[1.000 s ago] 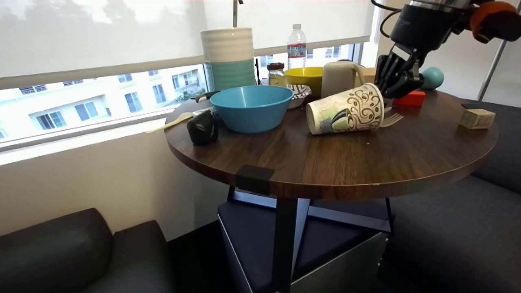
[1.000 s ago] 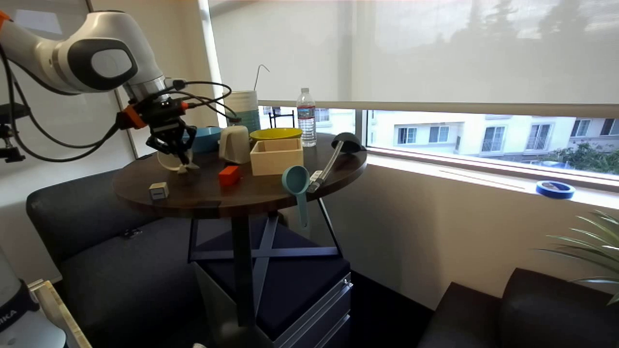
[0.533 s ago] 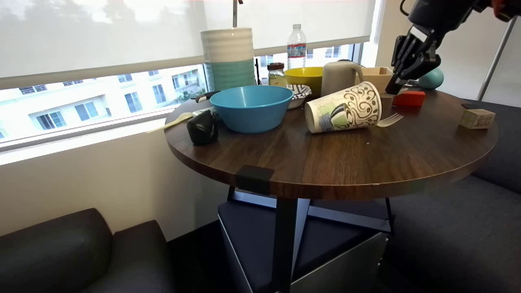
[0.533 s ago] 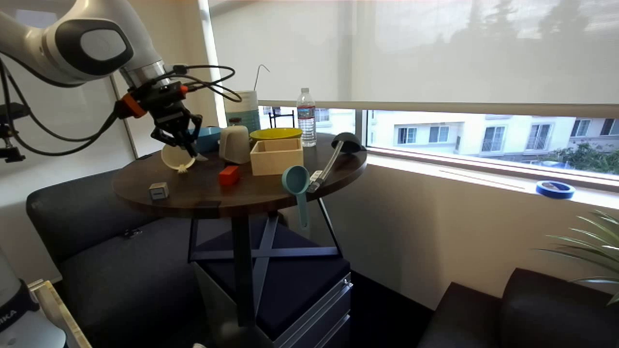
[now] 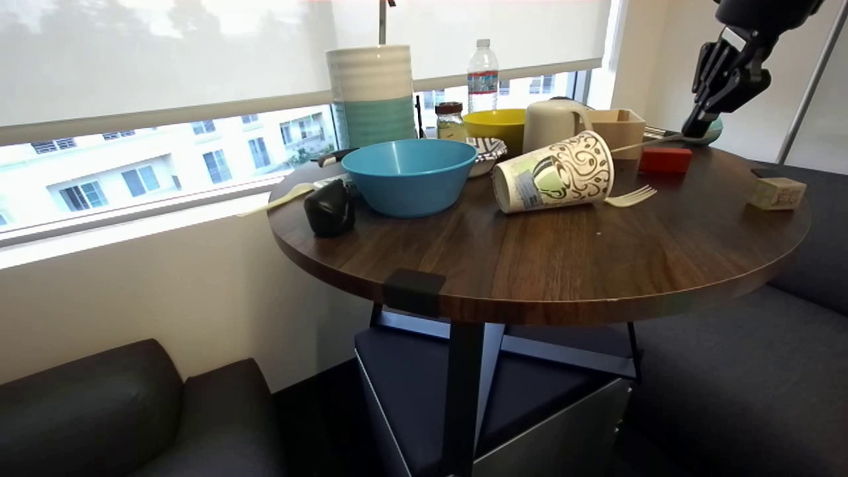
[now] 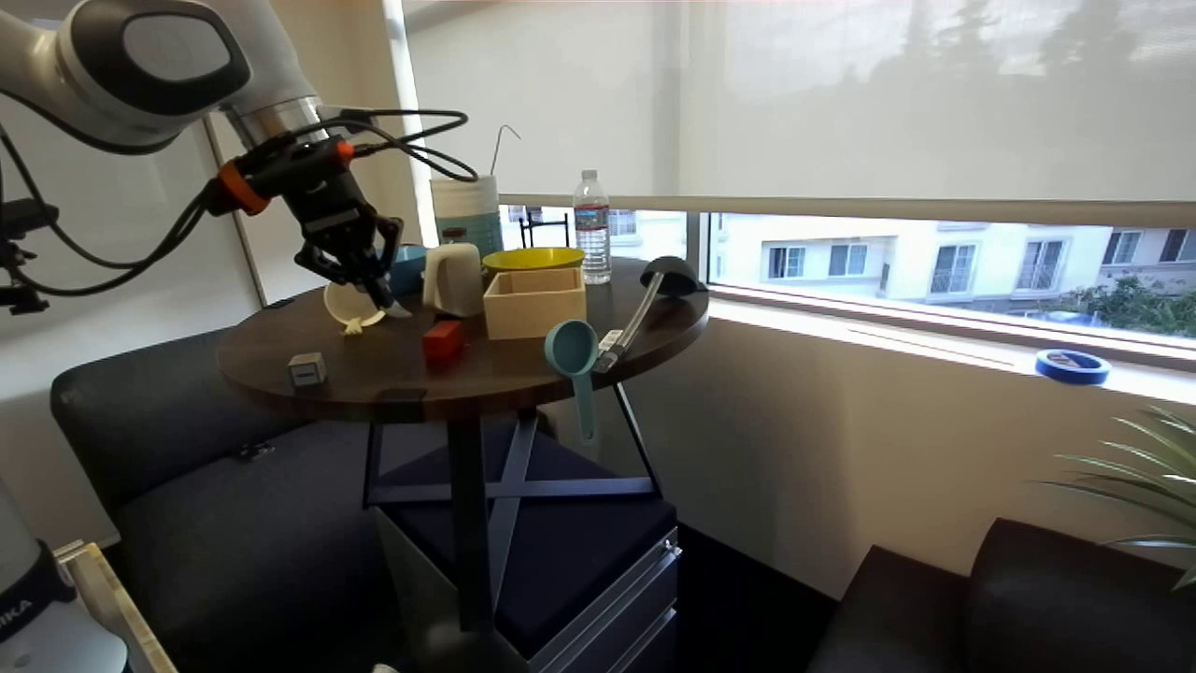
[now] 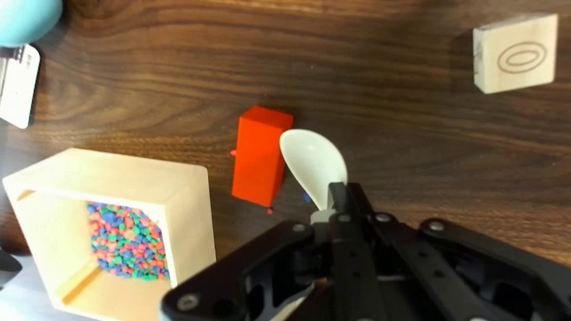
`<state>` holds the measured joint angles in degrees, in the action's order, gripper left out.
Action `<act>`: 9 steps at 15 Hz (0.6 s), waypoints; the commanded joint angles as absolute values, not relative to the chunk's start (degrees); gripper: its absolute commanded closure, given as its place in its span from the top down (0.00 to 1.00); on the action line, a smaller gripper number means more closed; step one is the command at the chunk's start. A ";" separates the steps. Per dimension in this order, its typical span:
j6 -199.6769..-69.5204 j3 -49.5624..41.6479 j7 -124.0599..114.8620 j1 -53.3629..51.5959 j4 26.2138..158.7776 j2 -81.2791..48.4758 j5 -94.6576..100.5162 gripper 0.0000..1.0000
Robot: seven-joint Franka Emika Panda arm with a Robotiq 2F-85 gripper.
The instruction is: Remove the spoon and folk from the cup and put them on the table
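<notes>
Two utensils have to come out, and the step in hand looks to be freeing the spoon [image 7: 314, 160]: the gripper [image 7: 345, 196] is clamped on it near the neck, its handle running back to the mouth of the cup [image 5: 556, 173], which lies on its side on the table [image 5: 517, 258]. Whether the handle's end sits inside is hard to tell. The fork [image 5: 633, 197] has its tines out past the rim, its handle hidden, presumably in the cup. The next move likely calls for a straight pull away from the mouth, then lowering and letting go; a sideways swing could roll the cup. In the wrist view the spoon's bowl overlaps the red block [image 7: 256, 160], with the open wooden box [image 7: 191, 218] near, so that side looks tight. The better room seems to lie between the fork and the small wooden block [image 7: 519, 55], short of the table's rounded edge.
</notes>
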<state>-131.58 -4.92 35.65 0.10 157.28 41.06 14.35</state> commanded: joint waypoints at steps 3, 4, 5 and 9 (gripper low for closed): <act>-129.31 -4.99 29.62 2.25 157.28 40.21 16.37 0.01; -129.29 -4.85 27.71 2.20 157.32 40.10 15.90 0.01; -128.55 -4.93 26.32 1.57 157.29 40.13 14.98 0.01; -128.73 -3.95 19.79 1.55 157.37 38.15 14.64 0.01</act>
<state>-129.08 -5.20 24.86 1.40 157.48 39.76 14.75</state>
